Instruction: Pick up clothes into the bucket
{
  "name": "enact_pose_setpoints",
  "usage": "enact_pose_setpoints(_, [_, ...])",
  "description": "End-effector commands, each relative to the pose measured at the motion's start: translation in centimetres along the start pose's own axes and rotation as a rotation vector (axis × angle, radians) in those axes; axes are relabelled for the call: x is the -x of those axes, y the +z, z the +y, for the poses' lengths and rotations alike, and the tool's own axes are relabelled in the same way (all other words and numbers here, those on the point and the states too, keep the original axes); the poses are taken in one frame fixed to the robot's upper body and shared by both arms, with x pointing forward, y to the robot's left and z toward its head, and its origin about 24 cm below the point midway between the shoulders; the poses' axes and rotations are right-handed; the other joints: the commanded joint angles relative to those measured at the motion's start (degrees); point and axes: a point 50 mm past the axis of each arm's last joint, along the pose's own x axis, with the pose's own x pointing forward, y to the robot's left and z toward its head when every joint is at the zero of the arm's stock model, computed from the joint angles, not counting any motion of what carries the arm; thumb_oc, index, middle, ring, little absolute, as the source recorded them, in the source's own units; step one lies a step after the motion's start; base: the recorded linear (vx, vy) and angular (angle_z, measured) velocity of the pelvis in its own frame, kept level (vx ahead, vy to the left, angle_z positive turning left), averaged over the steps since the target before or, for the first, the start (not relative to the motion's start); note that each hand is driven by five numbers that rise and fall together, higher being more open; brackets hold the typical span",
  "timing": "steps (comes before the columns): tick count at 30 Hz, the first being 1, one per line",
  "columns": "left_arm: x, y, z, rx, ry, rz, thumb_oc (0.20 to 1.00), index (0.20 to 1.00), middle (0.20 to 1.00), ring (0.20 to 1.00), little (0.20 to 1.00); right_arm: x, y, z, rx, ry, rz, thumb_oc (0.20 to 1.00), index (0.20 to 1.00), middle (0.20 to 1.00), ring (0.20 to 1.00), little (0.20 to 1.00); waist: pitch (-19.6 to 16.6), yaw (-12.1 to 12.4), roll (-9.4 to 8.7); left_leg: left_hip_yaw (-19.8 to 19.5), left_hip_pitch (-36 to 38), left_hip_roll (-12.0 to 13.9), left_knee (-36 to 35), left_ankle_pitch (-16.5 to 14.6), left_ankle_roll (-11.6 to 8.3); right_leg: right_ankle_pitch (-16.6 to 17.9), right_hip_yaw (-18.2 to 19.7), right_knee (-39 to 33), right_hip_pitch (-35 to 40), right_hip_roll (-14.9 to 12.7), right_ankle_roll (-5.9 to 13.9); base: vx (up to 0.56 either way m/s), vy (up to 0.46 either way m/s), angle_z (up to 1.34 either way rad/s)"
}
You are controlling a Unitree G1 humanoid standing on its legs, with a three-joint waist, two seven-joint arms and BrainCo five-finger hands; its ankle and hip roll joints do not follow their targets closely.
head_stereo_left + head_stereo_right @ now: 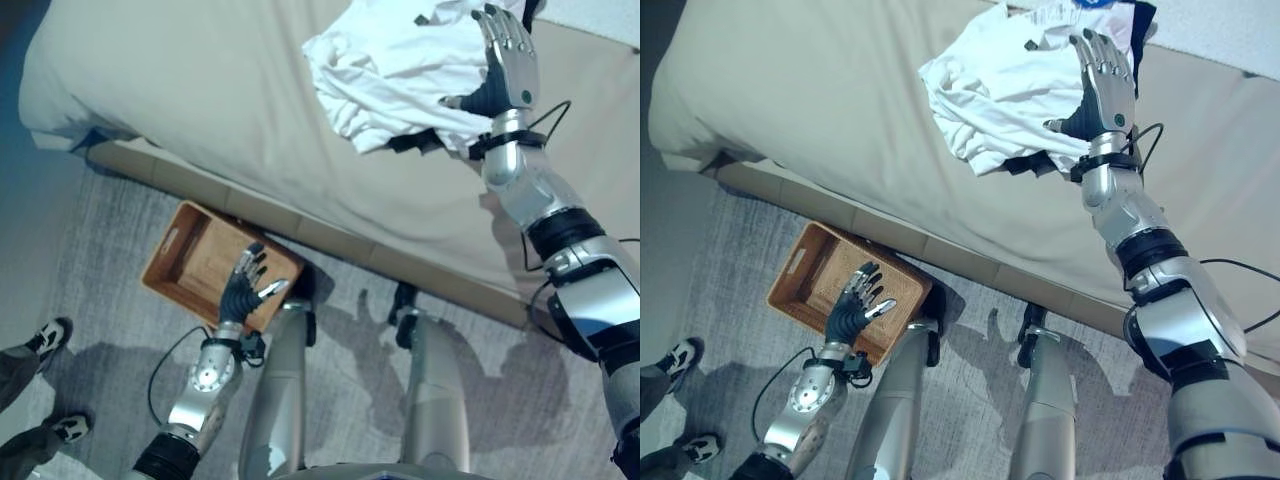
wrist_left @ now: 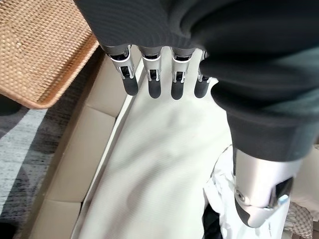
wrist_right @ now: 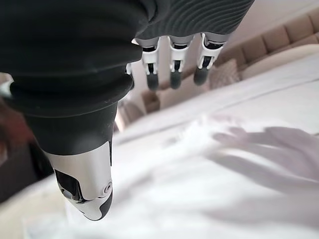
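A wide bed (image 1: 200,90) with a smooth beige cover and a padded tan base carries a crumpled heap of white clothes (image 1: 385,75) with dark pieces beneath, lying near its far side. Beside the bed, on the grey carpeted floor (image 1: 110,330), sits a rectangular woven wicker basket (image 1: 200,262), close against the base.

A crumpled heap of white clothes (image 1: 395,75), with some dark fabric at its edge, is seen lying on the beige bed (image 1: 200,90). A woven brown basket (image 1: 190,262) is placed upright on the floor, beside the bed.
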Motion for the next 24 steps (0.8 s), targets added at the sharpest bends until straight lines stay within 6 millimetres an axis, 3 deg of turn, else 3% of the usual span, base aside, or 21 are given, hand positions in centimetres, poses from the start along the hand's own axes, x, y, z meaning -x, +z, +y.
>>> enact_pose_setpoints(1, [1.0,1.7,0.0,-0.022,-0.035,-0.089,1.000,1.000,1.000,1.000,1.000,-2.2,0.0,-3.0,0.101,-0.064,-0.046,1.000,1.000,1.000,1.000,1.000,-2.35,0.69,0.05,-2.32,-0.44,0.13,1.91,-1.64,0.08,3.23,2.28,-3.10,1.27,0.50,2.64,-0.01,-0.020,0.08])
enact_pose_setpoints(3, [1.1,1.6,0.1,-0.020,-0.033,-0.083,1.000,1.000,1.000,1.000,1.000,-2.5,-0.2,-3.1,0.122,-0.040,-0.039,1.000,1.000,1.000,1.000,1.000,-2.77,1.01,-0.01,-2.78,-0.05,0.17,2.20,-3.45,-0.23,1.19,2.58,-1.91,1.34,0.77,3.10,0.08,-0.038,0.06])
enact_pose_setpoints(11, [1.2,1.6,0.3,0.000,-0.040,-0.073,1.000,1.000,1.000,1.000,1.000,-3.0,-2.5,-3.2,0.236,0.074,0.086,1.000,1.000,1.000,1.000,1.000,-3.83,3.05,0.16,-3.76,-1.74,-0.65,1.72,-2.56,-0.43,1.02,1.75,-1.38,0.05,0.42,2.80,-0.01,-0.017,0.06])
enact_pose_setpoints(23, [0.8,1.7,0.4,-0.009,-0.052,-0.076,1.000,1.000,1.000,1.000,1.000,-3.9,-3.1,-5.0,0.296,0.062,0.099,1.000,1.000,1.000,1.000,1.000,-3.42,4.34,0.34,-4.20,-1.70,-1.18,0.20,-1.43,-0.23,1.10,1.23,-1.36,-0.03,-0.24,3.04,0.00,0.002,0.04])
enact_pose_setpoints(24, [0.8,1.7,0.5,-0.011,-0.050,-0.076,1.000,1.000,1.000,1.000,1.000,-3.9,-3.1,-5.0,0.295,0.066,0.099,0.316,0.316,0.316,0.316,0.316,-3.41,4.35,0.34,-4.26,-1.58,-1.24,0.16,-1.40,-0.22,1.09,1.20,-1.39,0.06,-0.20,3.00,0.00,0.000,0.00])
